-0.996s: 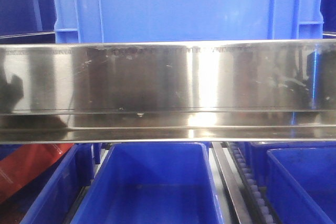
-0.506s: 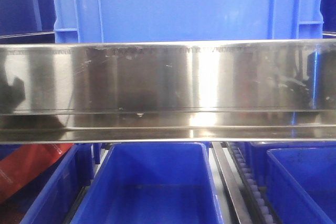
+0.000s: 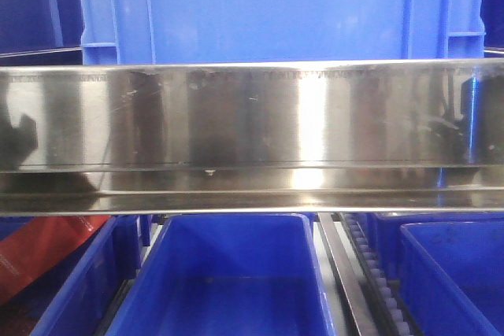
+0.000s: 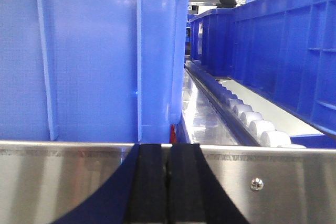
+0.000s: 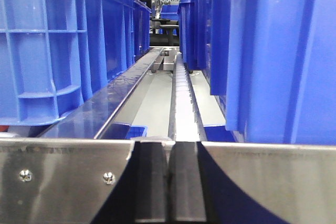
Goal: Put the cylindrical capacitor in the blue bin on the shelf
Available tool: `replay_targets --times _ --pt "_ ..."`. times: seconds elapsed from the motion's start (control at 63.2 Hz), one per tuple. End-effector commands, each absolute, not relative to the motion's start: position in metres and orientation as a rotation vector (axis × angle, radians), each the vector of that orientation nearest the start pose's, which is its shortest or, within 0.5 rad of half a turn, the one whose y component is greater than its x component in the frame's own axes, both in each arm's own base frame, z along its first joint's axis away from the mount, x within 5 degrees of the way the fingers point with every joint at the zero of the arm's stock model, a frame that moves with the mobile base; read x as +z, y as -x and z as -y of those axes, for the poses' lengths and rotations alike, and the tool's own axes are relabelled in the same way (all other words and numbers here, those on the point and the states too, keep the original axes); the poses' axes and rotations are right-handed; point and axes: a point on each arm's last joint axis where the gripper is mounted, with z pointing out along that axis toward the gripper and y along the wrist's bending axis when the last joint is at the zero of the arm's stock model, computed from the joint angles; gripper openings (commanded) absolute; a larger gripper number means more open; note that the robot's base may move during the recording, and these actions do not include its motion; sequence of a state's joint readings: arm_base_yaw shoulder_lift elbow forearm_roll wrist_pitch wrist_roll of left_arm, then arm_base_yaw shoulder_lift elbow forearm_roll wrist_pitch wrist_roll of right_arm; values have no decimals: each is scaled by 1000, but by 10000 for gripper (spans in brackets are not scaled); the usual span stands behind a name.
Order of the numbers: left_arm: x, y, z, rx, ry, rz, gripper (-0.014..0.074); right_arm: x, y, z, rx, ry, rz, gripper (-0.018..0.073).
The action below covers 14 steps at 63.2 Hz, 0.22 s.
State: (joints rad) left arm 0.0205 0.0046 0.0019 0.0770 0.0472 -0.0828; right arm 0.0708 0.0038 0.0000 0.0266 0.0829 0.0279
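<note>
The shelf's shiny steel front rail [image 3: 252, 116] runs across the front view. A large blue bin [image 3: 276, 5] stands on the tier above it, and an open blue bin [image 3: 228, 273] sits below. No cylindrical capacitor shows in any view. My left gripper [image 4: 168, 148] is shut, its black fingers pressed together in front of the rail [image 4: 63, 182], facing a blue bin wall [image 4: 89, 56]. My right gripper [image 5: 168, 145] is shut too, in front of the rail [image 5: 273, 182]. A small grey rounded edge [image 5: 152, 139] shows over its left fingertip; I cannot tell what it is.
Roller tracks [image 4: 247, 119] [image 5: 181, 93] run back between the blue bins on the shelf tier. More blue bins stand at the lower right [image 3: 457, 273] and lower left [image 3: 79, 289], where a red object [image 3: 39, 249] lies.
</note>
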Motion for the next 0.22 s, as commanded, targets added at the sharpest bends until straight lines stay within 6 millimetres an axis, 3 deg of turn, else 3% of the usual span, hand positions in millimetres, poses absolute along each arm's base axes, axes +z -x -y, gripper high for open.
replay_targets --times 0.0,0.206 --pt "210 -56 -1 -2 27 -1518 -111 207 -56 -4 88 24 -1550 -162" --pt "210 -56 -1 -2 27 -1518 -111 207 -56 -4 88 24 -1550 -162"
